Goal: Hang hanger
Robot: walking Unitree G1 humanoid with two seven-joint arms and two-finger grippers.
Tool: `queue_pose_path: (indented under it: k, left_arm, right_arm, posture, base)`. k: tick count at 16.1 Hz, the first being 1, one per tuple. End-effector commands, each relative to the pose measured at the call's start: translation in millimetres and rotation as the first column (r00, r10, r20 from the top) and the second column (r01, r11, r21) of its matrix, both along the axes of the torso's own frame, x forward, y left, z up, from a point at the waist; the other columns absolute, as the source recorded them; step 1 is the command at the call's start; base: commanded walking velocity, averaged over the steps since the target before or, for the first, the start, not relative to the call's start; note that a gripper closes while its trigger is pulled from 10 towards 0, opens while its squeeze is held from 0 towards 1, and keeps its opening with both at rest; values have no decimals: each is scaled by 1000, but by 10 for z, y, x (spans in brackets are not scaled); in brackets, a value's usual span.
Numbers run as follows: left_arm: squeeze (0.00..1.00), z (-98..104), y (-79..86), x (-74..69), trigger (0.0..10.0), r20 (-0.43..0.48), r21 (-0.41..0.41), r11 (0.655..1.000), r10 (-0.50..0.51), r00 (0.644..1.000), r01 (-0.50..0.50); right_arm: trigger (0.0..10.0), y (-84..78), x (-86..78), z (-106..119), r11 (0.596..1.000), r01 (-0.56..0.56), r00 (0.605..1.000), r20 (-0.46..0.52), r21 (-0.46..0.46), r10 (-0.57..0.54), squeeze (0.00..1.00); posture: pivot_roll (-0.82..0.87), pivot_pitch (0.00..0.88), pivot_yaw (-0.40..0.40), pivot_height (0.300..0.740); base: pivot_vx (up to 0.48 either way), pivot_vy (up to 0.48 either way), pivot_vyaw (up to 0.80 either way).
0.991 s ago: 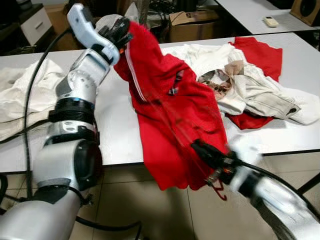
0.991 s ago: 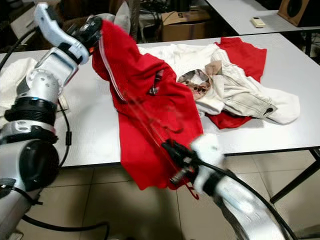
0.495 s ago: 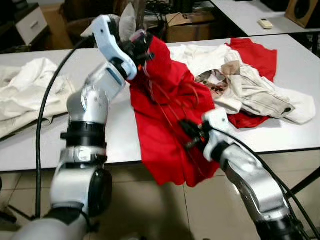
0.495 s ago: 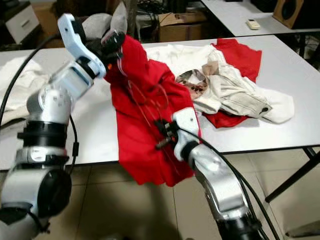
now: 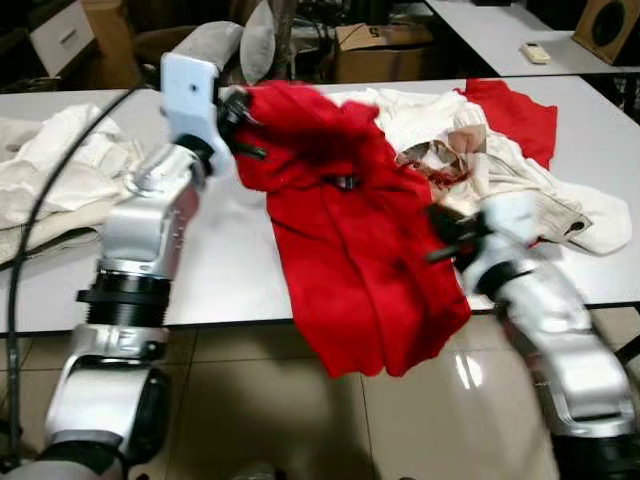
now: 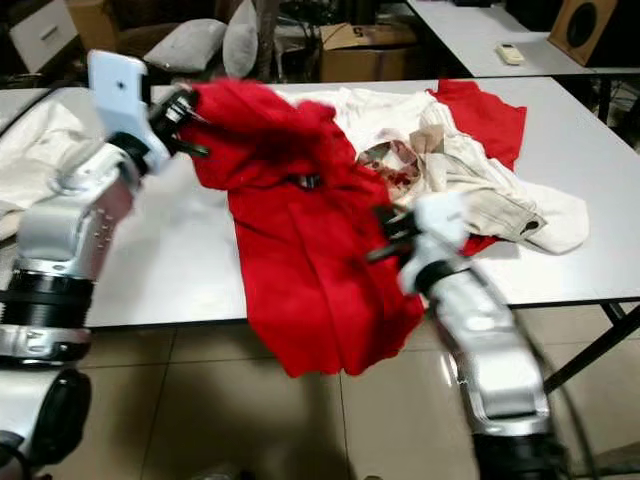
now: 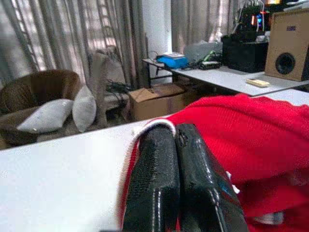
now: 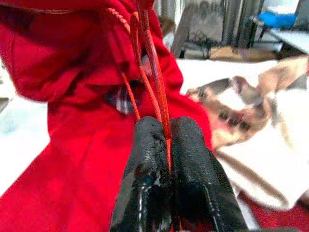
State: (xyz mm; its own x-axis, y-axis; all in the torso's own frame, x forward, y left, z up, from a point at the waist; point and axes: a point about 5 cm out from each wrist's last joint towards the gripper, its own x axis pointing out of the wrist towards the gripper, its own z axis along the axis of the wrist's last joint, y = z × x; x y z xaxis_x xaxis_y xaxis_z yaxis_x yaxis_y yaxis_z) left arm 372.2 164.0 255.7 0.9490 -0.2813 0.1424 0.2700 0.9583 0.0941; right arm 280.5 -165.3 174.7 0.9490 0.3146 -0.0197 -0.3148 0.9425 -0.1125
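A red garment [image 5: 360, 230] lies spread on the white table [image 5: 230, 270], and its lower part hangs over the front edge. My left gripper [image 5: 240, 115] is at the garment's far left corner, shut on its white-trimmed edge [image 7: 149, 126]. My right gripper [image 5: 440, 235] is at the garment's right side above the table, shut on a thin red wire hanger [image 8: 149, 63]. The hanger runs from the fingers [image 8: 193, 145] into the red cloth, and most of it is in the open, in front of the fabric.
A heap of white and red clothes [image 5: 520, 170] lies on the table's right part, close to my right arm. More white cloth [image 5: 50, 170] lies at the left. A cardboard box [image 5: 375, 45] and a cushioned chair [image 5: 215, 40] stand behind the table.
My left gripper has come down and to the left, laying the garment's top over the table. My right gripper has risen from below the table edge and swung right with the hanger.
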Motion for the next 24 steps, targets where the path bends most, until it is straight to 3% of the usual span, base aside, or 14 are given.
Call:
queue_pose_path:
  k: [1,4,6,9,10,11,12,16,18,19,21,22,23,24]
  left_arm:
    - [0,159,26,-3,0,56,11,1000,11,998,-11]
    - [0,303,-210,-49,0,71,-17,983,-181,981,183]
    - [0,37,-375,-44,0,-27,29,972,-231,973,232]
    - [0,-211,-435,-72,0,-87,76,953,-287,954,293]
    - [0,-354,-422,-69,9961,-135,133,950,-265,955,282]
    - [220,-430,-428,-82,10000,-164,151,941,-279,946,304]
    - [1000,-504,-457,-119,10000,-195,150,921,-329,924,360]
    - [1000,-585,-441,-219,10000,-162,338,835,-404,900,435]
    - [1000,-521,-420,-288,10000,-57,476,760,-475,878,442]
    - [1000,-514,-417,-295,10000,-40,511,744,-479,877,431]
    - [1000,-537,-396,-316,10000,13,647,668,-493,870,369]
    - [1000,-560,-365,-286,10000,73,745,614,-461,884,258]
    - [871,-571,-341,-248,10000,120,789,589,-430,895,177]
    - [8,-574,-336,-227,10000,159,816,565,-419,894,120]
  right_arm:
    - [10000,-42,-15,175,1000,-18,998,56,24,16,0]
    - [10000,-56,-58,264,995,-80,995,64,54,77,0]
    - [10000,73,-111,96,992,-117,993,5,56,117,0]
    - [10000,102,-155,25,987,-122,992,-32,100,126,0]
    - [10000,100,-167,-2,987,-118,991,-41,112,124,0]
    - [10000,99,-172,-13,986,-116,992,-44,116,122,0]
    - [10000,93,-175,-19,986,-110,992,-46,124,117,0]
    - [10000,71,-158,12,984,-103,993,-41,145,110,0]
    - [10000,72,-157,18,983,-112,992,-42,143,119,0]
    - [10000,73,-158,17,983,-113,992,-43,143,120,0]
    - [10000,76,-159,17,983,-118,991,-44,142,125,0]
    - [10000,74,-159,22,983,-119,991,-44,142,126,0]
    - [10000,74,-161,24,983,-120,991,-44,142,127,0]
    - [10000,76,-164,25,982,-121,991,-43,144,129,0]
  posture:
    - [-10,0,26,740]
    - [-21,0,35,740]
    - [-29,0,42,740]
    - [-32,0,46,740]
    - [-36,0,50,740]
    - [-41,0,53,740]
    - [-45,0,54,740]
    - [-50,0,51,740]
    - [-48,0,44,740]
    - [-48,0,44,740]
    - [-49,0,45,740]
    - [-50,0,46,740]
    - [-51,0,46,740]
    - [-51,0,47,740]
  base:
    - [0,0,0]
    - [0,0,0]
    - [0,0,0]
    - [0,0,0]
    - [0,0,0]
    - [0,0,0]
    - [0,0,0]
    - [0,0,0]
    - [0,0,0]
    - [0,0,0]
    - [0,0,0]
    - [0,0,0]
    - [0,0,0]
    - [0,0,0]
